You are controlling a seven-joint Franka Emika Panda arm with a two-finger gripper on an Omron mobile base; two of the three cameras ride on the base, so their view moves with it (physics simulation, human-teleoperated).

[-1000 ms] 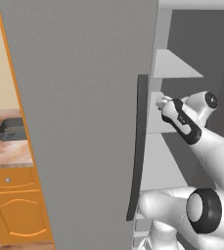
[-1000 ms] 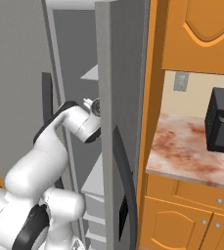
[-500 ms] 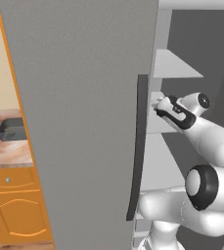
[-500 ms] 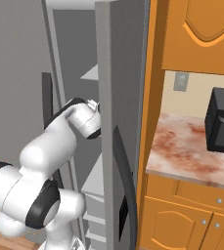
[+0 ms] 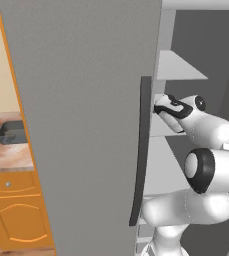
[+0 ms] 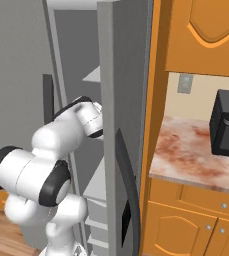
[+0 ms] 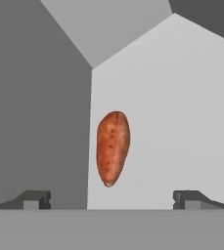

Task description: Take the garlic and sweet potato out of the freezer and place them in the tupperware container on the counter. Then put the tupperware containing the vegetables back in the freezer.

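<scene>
I have the gripper (image 7: 111,199) spread wide and empty, reaching into the freezer (image 5: 86,125). The sweet potato (image 7: 113,148) lies on a grey shelf (image 7: 182,107) near its corner by the inner wall, ahead between my fingertips. It looks firm, smooth-skinned and light; I'd pinch across its fat middle, not the tapered ends.

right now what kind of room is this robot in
A rendered home kitchen, by the look of it: a tall grey freezer with its door open, orange wooden cabinets under a marbled counter, and a sweet potato on a freezer shelf.
</scene>
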